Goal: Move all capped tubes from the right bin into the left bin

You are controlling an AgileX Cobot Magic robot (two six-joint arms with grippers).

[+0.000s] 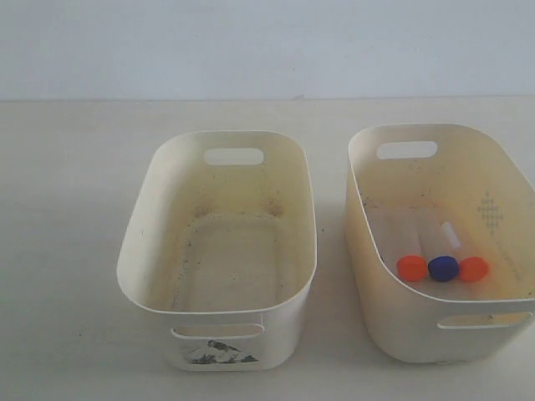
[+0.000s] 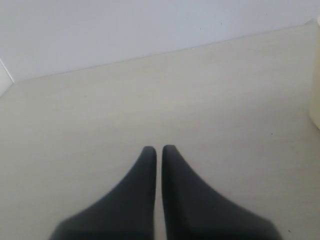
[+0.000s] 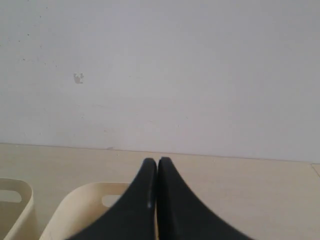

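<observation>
All three capped tubes (image 1: pixel 443 266) are located inside the right bin (image 1: pixel 378 311), near its front wall. The left bin (image 1: pixel 142 251), beside the right bin, contains no tube. No transfer is judged complete; three remain. The left pincer (image 2: pixel 159 148) and right pincer (image 3: pixel 157 161) are closed together, with nothing held.

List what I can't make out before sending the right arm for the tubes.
- Exterior view: the capped tubes show clear caps, but their transparent bodies blur into the right bin floor; the frame edge cuts that bin's right side.
- Exterior view: neither arm appears.
- Right wrist view: the shut right gripper hides the nearer bin interior; no tubes visible.
- Left wrist view: beyond the left gripper, only a bin sliver at the edge; which bin is unclear.
</observation>
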